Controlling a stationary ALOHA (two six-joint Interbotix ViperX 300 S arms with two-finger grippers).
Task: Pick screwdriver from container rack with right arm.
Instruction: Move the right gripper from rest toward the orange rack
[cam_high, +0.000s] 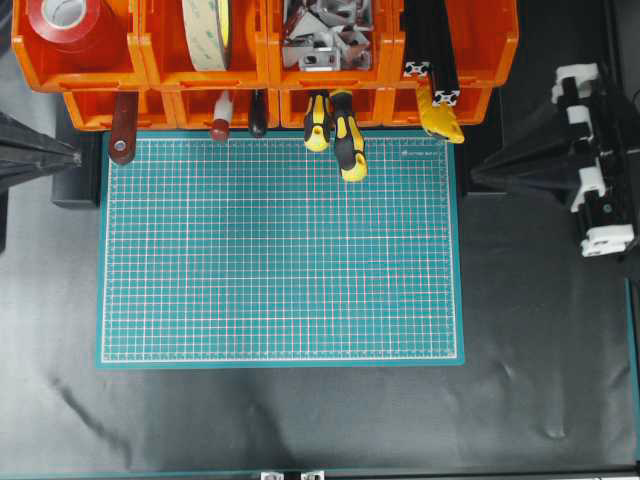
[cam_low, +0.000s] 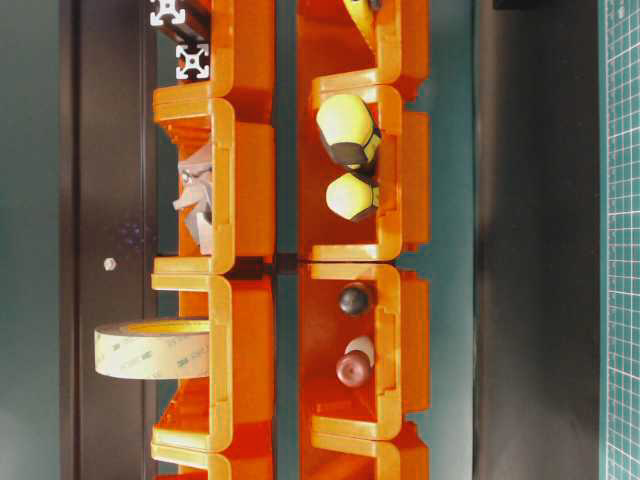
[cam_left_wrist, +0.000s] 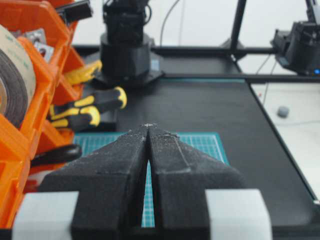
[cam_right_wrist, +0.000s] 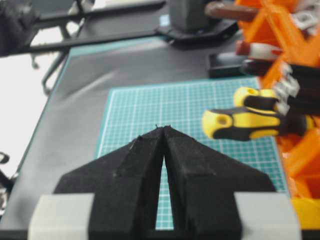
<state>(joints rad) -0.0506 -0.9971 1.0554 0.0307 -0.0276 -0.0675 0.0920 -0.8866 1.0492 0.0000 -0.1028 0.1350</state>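
Closest to me, my right claw (cam_right_wrist: 163, 131) is pinched shut and empty, hanging just right of the green mat (cam_right_wrist: 165, 107). Ahead to the right, the screwdriver (cam_right_wrist: 245, 124) pokes handle-first from a lower bin of the orange rack (cam_high: 265, 60), beside a smaller yellow tool (cam_high: 318, 122). Reaching in closed, I might knock it or grab its neighbour. Upper bins hold tape (cam_high: 207, 30) and brackets (cam_high: 325, 35).

So the table (cam_high: 300, 420) is covered in a wrinkly black sheet, and a green gridded cutting mat (cam_high: 280, 260) lies flat in the middle. The orange container rack (cam_high: 265, 60) stands at the mat's far edge.
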